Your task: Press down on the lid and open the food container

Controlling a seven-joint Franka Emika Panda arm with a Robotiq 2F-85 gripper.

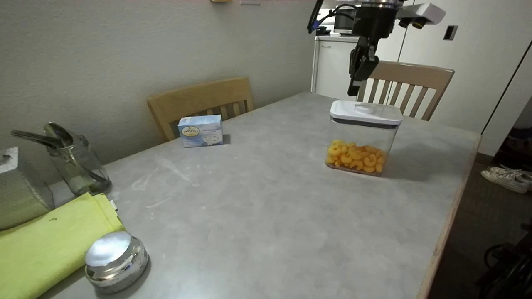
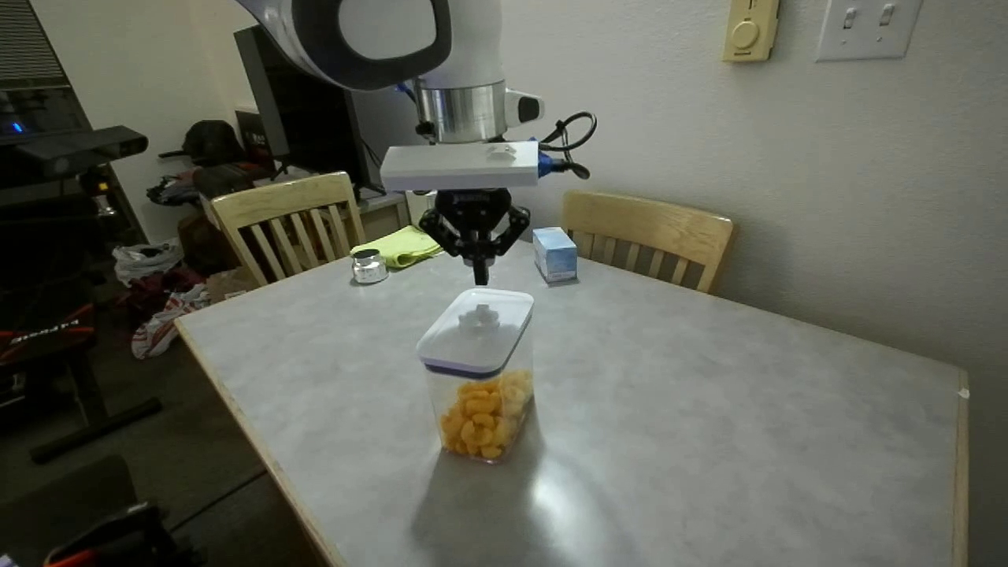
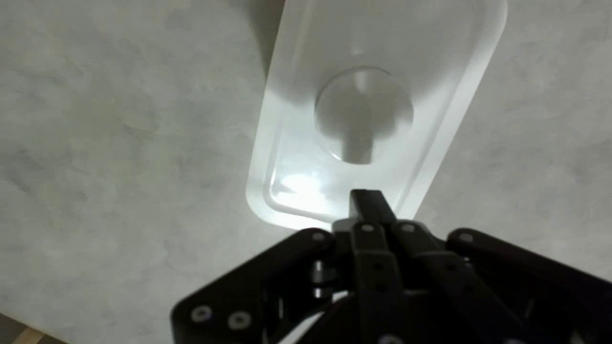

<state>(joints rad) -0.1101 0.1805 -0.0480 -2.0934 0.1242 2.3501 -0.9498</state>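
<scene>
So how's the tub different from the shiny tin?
The tub is see-through, showing orange-yellow snacks; you can't see into the tin. The tub has flat sides; the tin is round. The tub's lid is white; the tin's top is silver. The tub is taller than the tin. Both stand upright on the table.

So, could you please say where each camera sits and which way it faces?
An exterior view: near the tin, facing the tub; pincer shows at top.
An exterior view: near the tub, facing the tin; arm and pincer show.
Wrist view: on the arm, facing down onto the lid; pincer shows at bottom.
Both exterior views share tub, tin, box and pincer, from roughly opposite directions.
</scene>
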